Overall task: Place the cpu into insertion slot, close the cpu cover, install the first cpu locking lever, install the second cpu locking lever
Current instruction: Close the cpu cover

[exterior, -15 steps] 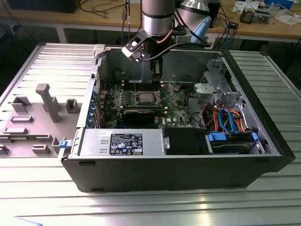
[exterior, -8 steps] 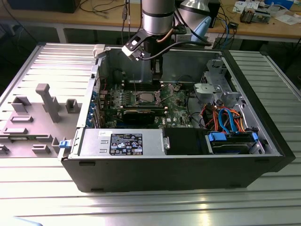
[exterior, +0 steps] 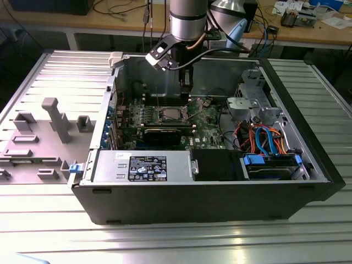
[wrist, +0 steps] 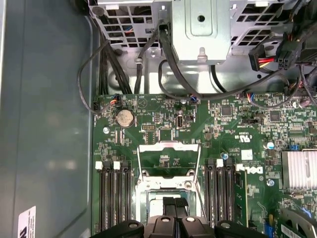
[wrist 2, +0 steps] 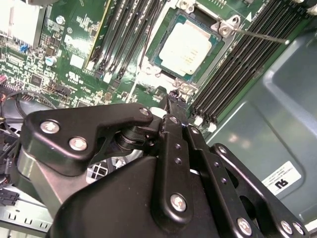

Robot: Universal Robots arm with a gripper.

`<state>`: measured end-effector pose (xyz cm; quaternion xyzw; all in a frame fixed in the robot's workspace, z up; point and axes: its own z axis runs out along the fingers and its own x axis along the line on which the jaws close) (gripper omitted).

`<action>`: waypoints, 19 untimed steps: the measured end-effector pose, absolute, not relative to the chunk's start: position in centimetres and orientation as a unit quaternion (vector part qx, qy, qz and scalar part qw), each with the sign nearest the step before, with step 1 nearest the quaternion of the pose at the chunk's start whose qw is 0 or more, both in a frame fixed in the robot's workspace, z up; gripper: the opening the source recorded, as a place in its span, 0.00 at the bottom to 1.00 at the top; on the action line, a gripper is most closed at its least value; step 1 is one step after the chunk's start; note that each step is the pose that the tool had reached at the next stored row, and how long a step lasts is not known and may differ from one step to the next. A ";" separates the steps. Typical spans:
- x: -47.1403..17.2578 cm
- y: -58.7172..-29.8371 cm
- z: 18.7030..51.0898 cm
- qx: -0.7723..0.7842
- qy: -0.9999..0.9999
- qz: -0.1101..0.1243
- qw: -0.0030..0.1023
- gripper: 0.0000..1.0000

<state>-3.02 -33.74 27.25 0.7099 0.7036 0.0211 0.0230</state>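
The cpu [wrist 2: 185, 47], a square silvery chip, lies flat in the insertion slot [wrist 2: 157, 53] on the green board, and it also shows in the exterior view [exterior: 169, 114]. The cpu cover [wrist: 168, 147], a silver frame with a square opening, stands swung open beyond the slot. A thin locking lever [wrist 2: 257, 33] sticks out, unlatched, beside the slot. My gripper [wrist 2: 171, 103] hangs just above the slot's edge nearest the cover hinge, its black fingers [wrist: 170, 206] pressed together with nothing between them. In the exterior view the gripper [exterior: 186, 91] reaches down inside the case.
Long black memory slots [wrist: 113, 191] flank the slot on both sides. A black graphics card [exterior: 165, 133] lies nearer the power supply [exterior: 146, 166]. A drive cage [wrist: 200, 25] and cables [wrist: 168, 64] stand beyond the board. The case wall [wrist 2: 277, 109] is close by.
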 end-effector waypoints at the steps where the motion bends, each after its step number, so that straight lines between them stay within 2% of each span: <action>1: -2.9 -33.7 27.2 0.710 0.704 0.021 0.023 0.11; 19: -0.7 -33.7 27.2 0.710 0.704 0.021 0.022 0.11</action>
